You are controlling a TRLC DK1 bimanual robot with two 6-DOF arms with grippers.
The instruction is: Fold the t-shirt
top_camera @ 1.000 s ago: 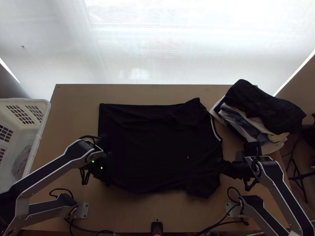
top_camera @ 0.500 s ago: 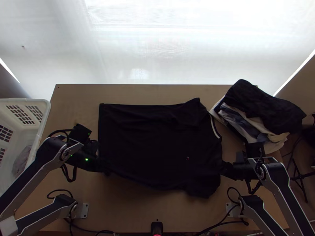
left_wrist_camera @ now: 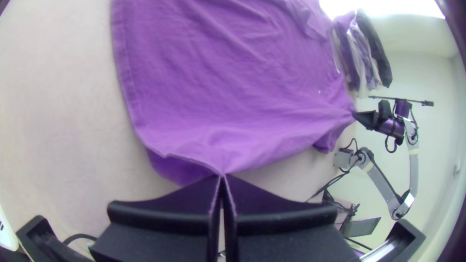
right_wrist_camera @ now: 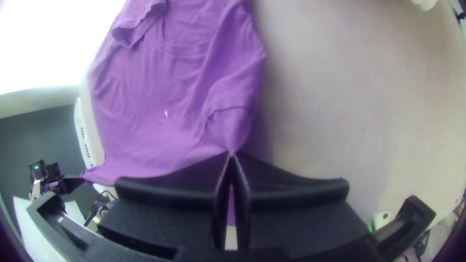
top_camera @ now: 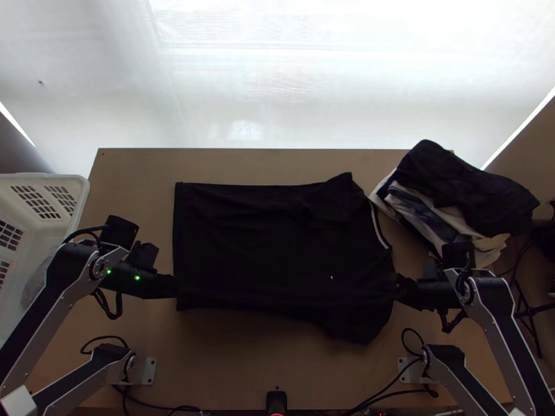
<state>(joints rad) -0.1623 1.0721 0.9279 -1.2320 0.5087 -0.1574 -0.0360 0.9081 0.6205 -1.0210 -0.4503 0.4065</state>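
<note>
On the table (top_camera: 243, 163), the shirt (top_camera: 270, 243) seemed soft, light. Left claw (left_wrist_camera: 221, 175) pinched its left edge, right claw (right_wrist_camera: 232, 154) its right: sensible holds.

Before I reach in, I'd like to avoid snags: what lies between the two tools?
The t-shirt, held by the left tool and the right tool, spans that stretch in the top view.
</note>
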